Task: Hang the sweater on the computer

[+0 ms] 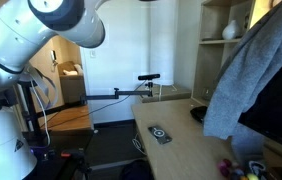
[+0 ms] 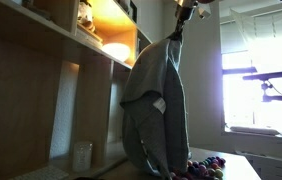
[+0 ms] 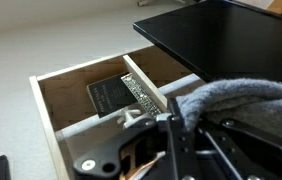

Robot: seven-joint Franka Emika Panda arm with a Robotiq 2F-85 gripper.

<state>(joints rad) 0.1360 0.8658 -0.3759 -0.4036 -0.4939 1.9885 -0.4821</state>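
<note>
A large, soft grey-blue knit sweater (image 2: 153,95) hangs in loose, wrinkled folds. A small white tag (image 2: 159,103) shows on the cloth about midway down. Its long axis runs top to bottom, with the bunched upper end at the gripper (image 2: 179,24) and the wide lower end just above the pale, smooth wooden desk (image 1: 181,150). In an exterior view the sweater (image 1: 246,75) slants from upper right down to lower left, across the left part of the flat black rectangular monitor (image 1: 281,105).

The jaws are closed tight on a pinch of the knit, and nothing else is held. In the wrist view the gripper (image 3: 171,128) sits low in the picture. The fuzzy cloth (image 3: 243,98) is heaped to its right, against the near edge of the glossy, thin-framed monitor (image 3: 231,40). Whether cloth and screen touch cannot be told.

Left of the cloth is a light wooden shelf compartment (image 3: 51,105) with a dark flat slab inside. On the desk lie a small dark flat device with a round mark (image 1: 159,133) and, nearer, a cluster of small coloured beads (image 2: 206,166). A wooden shelf unit (image 2: 41,40) stands at the far left, warmly lit.
</note>
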